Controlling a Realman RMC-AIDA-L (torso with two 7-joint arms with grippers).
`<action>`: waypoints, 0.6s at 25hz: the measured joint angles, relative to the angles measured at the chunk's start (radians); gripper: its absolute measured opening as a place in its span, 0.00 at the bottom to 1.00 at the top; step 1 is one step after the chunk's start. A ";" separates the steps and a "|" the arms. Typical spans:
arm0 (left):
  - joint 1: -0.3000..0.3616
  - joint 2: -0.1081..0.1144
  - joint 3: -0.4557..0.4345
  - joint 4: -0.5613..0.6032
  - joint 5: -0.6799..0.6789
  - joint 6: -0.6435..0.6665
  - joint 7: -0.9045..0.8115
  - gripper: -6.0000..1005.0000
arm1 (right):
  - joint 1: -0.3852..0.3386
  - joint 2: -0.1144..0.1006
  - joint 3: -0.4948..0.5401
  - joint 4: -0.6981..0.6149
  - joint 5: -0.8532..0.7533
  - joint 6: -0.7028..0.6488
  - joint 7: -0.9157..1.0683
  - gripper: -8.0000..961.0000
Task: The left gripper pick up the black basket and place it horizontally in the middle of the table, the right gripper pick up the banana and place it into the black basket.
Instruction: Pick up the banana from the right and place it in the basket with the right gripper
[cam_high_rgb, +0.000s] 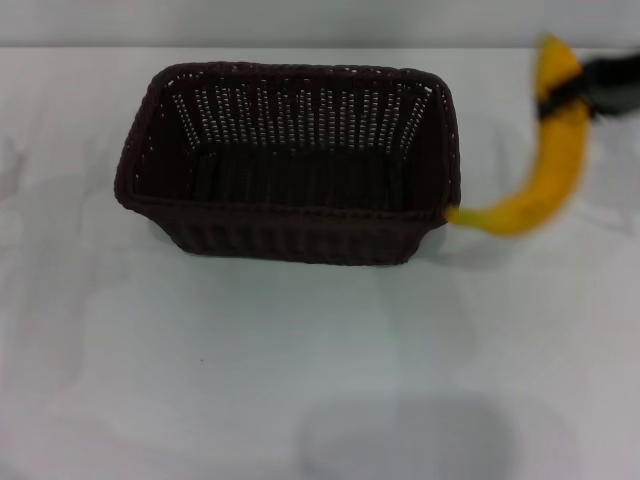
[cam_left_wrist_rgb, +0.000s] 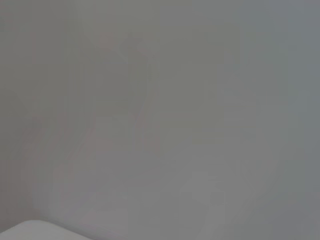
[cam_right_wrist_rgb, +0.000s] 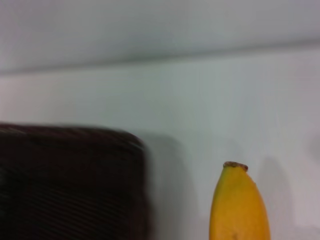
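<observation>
The black basket (cam_high_rgb: 290, 160) stands upright and empty in the middle of the white table (cam_high_rgb: 300, 380), its long side across my view. My right gripper (cam_high_rgb: 572, 92) comes in from the right edge and is shut on the banana (cam_high_rgb: 555, 165) near its upper end. The banana hangs in the air just right of the basket, its lower tip close to the basket's near right corner. In the right wrist view the banana's end (cam_right_wrist_rgb: 239, 205) shows beside the basket's corner (cam_right_wrist_rgb: 70, 180). My left gripper is out of view; its wrist view shows only plain surface.
The table's far edge (cam_high_rgb: 300, 45) runs along the top of the head view. A faint shadow (cam_high_rgb: 410, 435) lies on the table in front of the basket.
</observation>
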 joint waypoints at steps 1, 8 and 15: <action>0.000 0.000 0.000 0.000 0.000 0.000 0.000 0.75 | 0.015 0.000 0.020 0.015 0.047 -0.015 -0.028 0.55; 0.003 0.000 0.000 -0.002 0.000 0.000 -0.007 0.75 | 0.096 -0.001 0.059 0.276 0.282 -0.182 -0.293 0.57; -0.007 -0.001 0.004 -0.018 0.000 0.000 -0.004 0.75 | 0.204 0.000 0.019 0.357 0.287 -0.282 -0.574 0.59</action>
